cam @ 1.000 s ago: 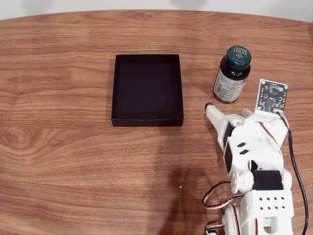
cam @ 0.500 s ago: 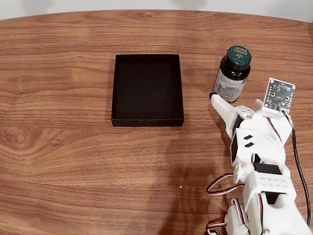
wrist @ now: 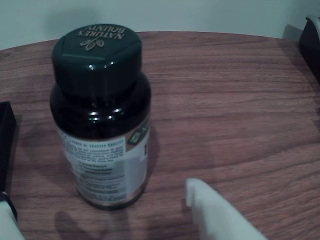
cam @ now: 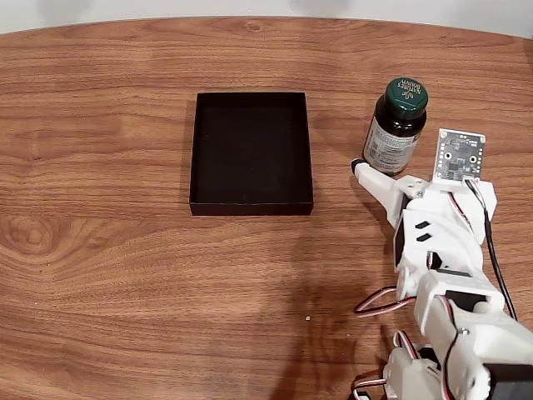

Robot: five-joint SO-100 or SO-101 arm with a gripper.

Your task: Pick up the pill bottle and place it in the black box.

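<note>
Standing upright at upper right, rigid, smooth, probably light pill bottle (cam: pixel 396 127) best clamped around labelled body by gripper (wrist: pixel 100 220) fingers spread apart.

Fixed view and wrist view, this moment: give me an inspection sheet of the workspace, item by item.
Surface: wooden table, bare apart from the items below.
Job's things: pill bottle upright on the table, cap on; black box empty, apart from the bottle, to its left in the fixed view.
Clutter: a tiny pale speck on the wood.
Gripper: gripper open, close to the bottle, holding nothing; one pale finger shows in the wrist view.
Cables: black cable along the arm; red and white wires looped near its base.
Surroundings: pale wall beyond the table's far edge.
</note>
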